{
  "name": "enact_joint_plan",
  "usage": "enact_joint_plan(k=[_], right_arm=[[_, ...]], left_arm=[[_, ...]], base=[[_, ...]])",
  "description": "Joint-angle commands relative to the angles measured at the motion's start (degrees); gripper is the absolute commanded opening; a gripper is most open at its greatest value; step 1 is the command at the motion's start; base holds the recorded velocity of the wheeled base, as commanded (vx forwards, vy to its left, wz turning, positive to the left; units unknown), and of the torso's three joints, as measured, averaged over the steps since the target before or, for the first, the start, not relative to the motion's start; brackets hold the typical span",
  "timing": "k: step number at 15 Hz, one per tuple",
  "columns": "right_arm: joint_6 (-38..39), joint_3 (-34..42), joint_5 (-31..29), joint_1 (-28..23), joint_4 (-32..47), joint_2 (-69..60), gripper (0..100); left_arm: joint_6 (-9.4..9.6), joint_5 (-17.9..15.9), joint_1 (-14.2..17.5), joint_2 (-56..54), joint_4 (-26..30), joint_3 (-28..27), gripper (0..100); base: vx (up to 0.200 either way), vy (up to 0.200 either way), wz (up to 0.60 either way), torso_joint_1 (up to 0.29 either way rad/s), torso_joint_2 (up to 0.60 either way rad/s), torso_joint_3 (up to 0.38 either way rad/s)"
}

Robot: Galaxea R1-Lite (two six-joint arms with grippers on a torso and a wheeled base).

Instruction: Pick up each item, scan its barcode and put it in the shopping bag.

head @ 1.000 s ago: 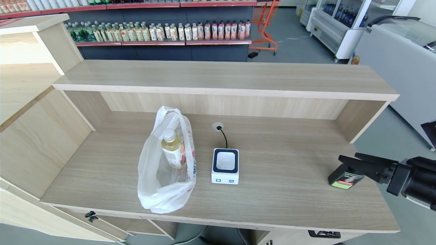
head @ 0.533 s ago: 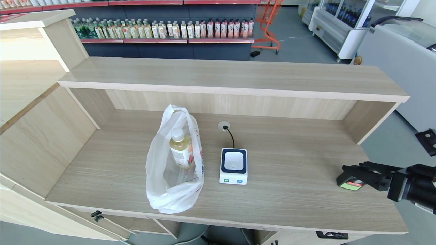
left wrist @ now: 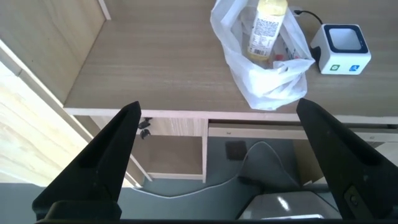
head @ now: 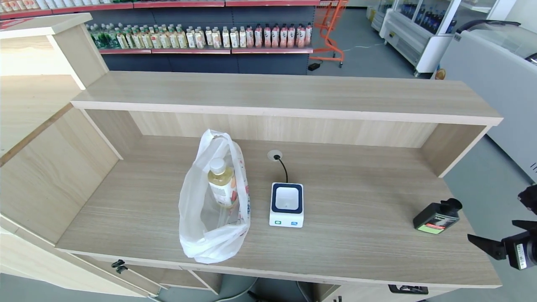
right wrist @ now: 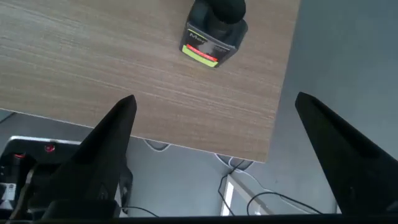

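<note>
The right gripper (right wrist: 216,98) is spread wide and holds nothing. It hangs off the right front corner of the counter (head: 356,239). A small black bottle (head: 436,217) stands on the wood close to the right edge, near the gripper but not touching it. Bare wood runs from it to the white scanner (head: 286,204) in the middle. Just beside the scanner stands the shopping bag (head: 212,205) with a drink bottle (head: 220,184) inside. The left gripper (left wrist: 217,104) is spread wide too, out past the front edge by the bag. A wooden wall with a shelf on top closes the back.
</note>
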Motion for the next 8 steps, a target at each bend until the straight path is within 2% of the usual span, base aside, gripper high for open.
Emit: enact_joint_plan(k=[1, 6, 8], right_arm=[[-0.8, -1.9, -2.5, -2.3, 0.4, 2.6, 100], [-7.1, -5.0, -9.7, -2.4, 0.3, 9.0, 100], [-12.8, -8.4, -11.0, -2.5, -1.1, 14.8, 100]], left_arm=[[0.02, 0.0, 0.1, 0.0, 0.0, 0.0, 100], [0.02, 0.0, 0.1, 0.0, 0.0, 0.0, 100], [0.02, 0.0, 0.1, 0.0, 0.0, 0.0, 100]], base=[[0.000, 0.000, 0.00, 0.000, 0.00, 0.000], [0.000, 0.000, 0.00, 0.000, 0.00, 0.000], [0.000, 0.000, 0.00, 0.000, 0.00, 0.000]])
